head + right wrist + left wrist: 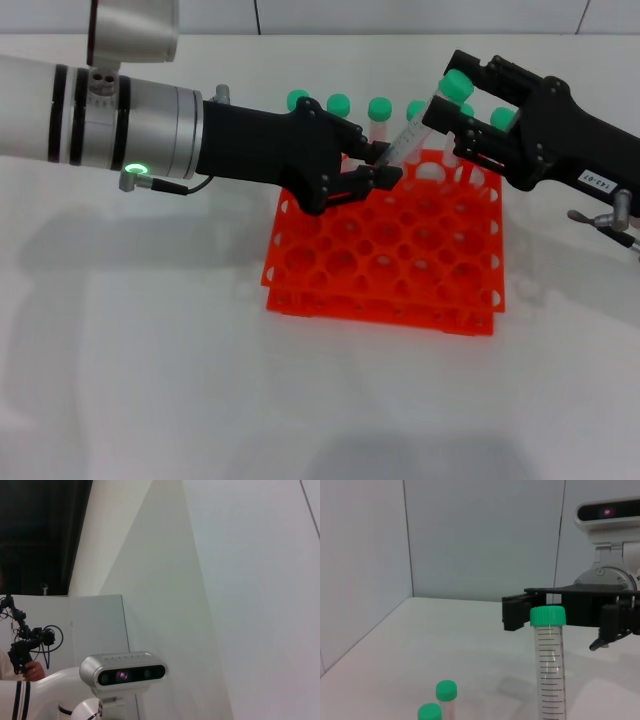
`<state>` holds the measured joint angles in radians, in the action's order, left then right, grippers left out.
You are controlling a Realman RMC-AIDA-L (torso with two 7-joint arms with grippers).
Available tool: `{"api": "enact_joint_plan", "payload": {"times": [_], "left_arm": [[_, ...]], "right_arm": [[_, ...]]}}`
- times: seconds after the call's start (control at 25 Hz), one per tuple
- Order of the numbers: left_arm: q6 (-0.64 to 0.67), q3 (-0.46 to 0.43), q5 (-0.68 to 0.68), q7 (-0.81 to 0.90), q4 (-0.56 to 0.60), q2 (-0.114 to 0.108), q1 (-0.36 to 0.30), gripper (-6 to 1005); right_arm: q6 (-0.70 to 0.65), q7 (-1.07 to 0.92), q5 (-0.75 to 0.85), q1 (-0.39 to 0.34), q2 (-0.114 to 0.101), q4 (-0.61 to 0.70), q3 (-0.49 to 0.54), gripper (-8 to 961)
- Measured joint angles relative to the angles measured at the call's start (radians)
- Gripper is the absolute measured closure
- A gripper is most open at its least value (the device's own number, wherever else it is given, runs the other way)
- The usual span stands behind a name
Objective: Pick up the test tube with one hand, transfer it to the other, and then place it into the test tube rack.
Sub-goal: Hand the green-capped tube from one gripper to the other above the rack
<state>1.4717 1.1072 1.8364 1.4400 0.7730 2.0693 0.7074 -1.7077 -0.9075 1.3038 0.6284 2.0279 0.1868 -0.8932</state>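
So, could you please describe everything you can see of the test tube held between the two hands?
The test tube is a slim, clear plastic tube with a green screw cap and dark graduation lines along its side. It is tilted above the back of the orange-red test tube rack, cap end toward the right hand, lower end at the fingertips of the left hand, which are shut on it. The right hand's open fingers flank the cap; whether they touch it cannot be told. It looks empty.
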Motion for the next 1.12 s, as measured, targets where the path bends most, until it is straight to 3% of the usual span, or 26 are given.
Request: {"api": "enact_joint_plan", "payload": {"times": [0.4,0.64,0.72,0.92,1.12], "left_arm": [[-0.005,0.000,0.001,0.003,0.000,0.004,0.000,763],[-0.010,0.002,0.001,0.003,-0.008,0.006,0.000,761],[-0.010,0.002,0.002,0.002,-0.009,0.006,0.000,760],[-0.014,0.002,0.002,0.000,-0.011,0.006,0.001,758],[-0.032,0.003,0.002,0.000,-0.011,0.007,0.004,756]], "right_arm": [[0.005,0.000,0.000,0.003,-0.001,-0.003,-0.001,325],[0.012,0.001,0.000,0.005,-0.001,-0.004,0.000,324],[0.014,0.000,0.001,0.006,-0.001,-0.004,0.000,460],[0.021,-0.001,0.002,0.008,0.000,0.000,-0.001,649],[0.029,0.001,0.000,0.008,-0.001,0.003,-0.001,679]]}}
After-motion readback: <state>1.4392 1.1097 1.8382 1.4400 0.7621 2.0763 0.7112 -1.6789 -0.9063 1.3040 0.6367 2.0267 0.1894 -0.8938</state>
